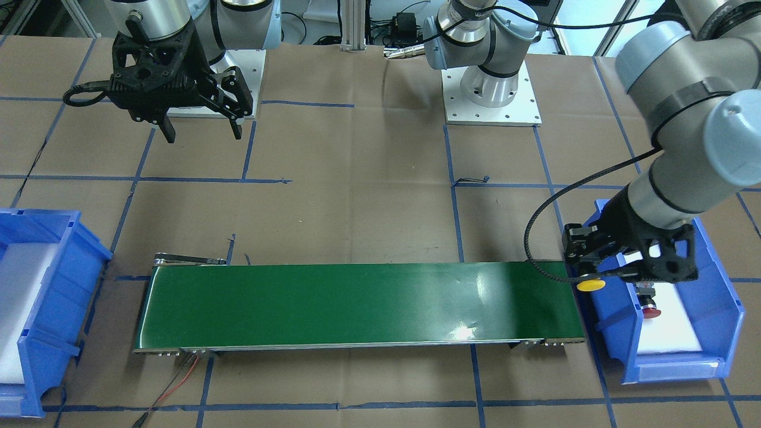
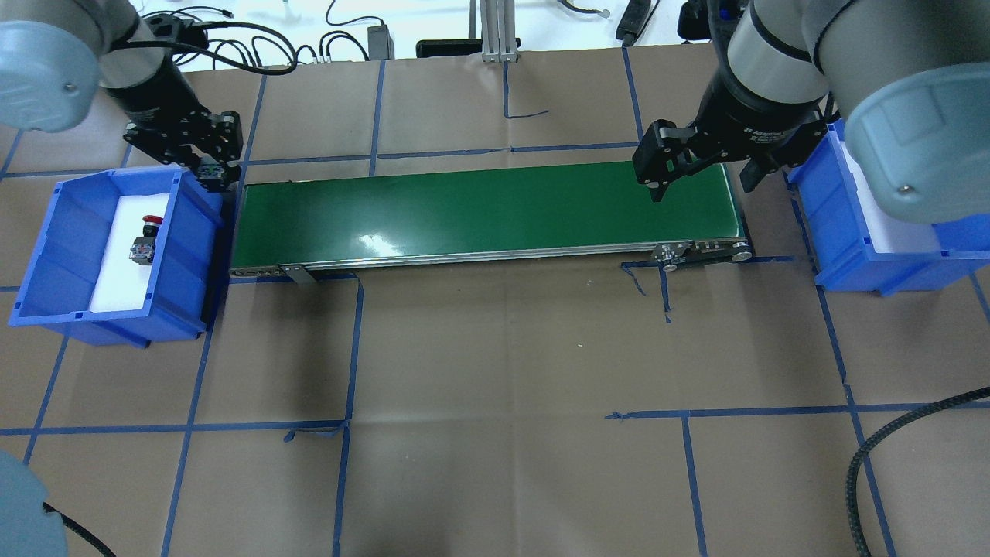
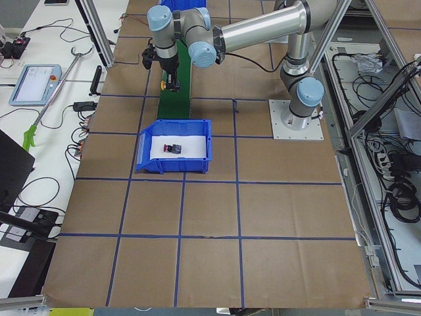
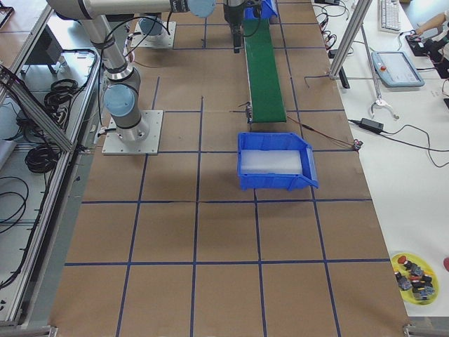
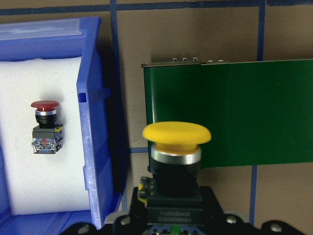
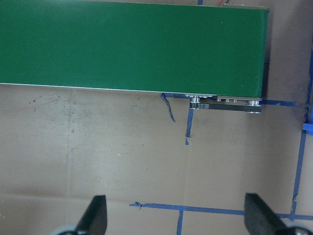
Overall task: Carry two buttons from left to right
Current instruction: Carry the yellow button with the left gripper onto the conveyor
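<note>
My left gripper is shut on the black body of the yellow-capped button, held over the gap between the left blue bin and the end of the green conveyor belt. The left wrist view shows the yellow button in the gripper, at the belt's end. The red-capped button lies on its side on the white pad in the left bin; it also shows in the overhead view. My right gripper is open and empty above the brown paper beside the belt's right end.
The right blue bin with a white pad stands beyond the belt's right end; it shows no button. The right wrist view shows brown paper with blue tape lines beside the belt. Arm bases stand at the table's back edge.
</note>
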Action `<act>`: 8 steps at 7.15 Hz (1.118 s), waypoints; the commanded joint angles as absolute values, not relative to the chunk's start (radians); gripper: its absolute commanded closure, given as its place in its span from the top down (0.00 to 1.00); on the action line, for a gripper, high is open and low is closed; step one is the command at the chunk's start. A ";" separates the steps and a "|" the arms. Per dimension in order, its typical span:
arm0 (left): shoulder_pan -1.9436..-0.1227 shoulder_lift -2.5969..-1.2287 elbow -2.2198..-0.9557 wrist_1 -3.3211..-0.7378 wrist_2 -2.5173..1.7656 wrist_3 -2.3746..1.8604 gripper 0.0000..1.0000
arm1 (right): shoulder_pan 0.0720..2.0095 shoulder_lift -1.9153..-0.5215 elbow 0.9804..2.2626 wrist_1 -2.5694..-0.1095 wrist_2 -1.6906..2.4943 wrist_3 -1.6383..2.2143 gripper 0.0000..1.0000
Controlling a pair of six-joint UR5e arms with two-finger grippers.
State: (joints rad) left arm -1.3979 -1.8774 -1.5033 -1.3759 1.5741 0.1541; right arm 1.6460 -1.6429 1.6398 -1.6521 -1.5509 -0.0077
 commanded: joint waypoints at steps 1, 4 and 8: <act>-1.479 -1.943 -1.569 -1.254 1.575 0.055 0.04 | 1.646 -1.643 1.640 -1.652 -1.551 -0.008 1.00; -1.468 -1.934 -1.734 -1.025 1.577 0.061 0.05 | 1.646 -1.643 1.640 -1.652 -1.551 -0.008 1.00; -1.465 -1.944 -1.750 -1.011 1.578 0.058 0.34 | 1.646 -1.643 1.641 -1.652 -1.551 -0.008 1.00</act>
State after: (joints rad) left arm -1.4655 -1.9400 -1.7487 -1.0123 1.5794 0.0599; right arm 1.6457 -1.6429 1.6402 -1.6521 -1.5509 -0.0077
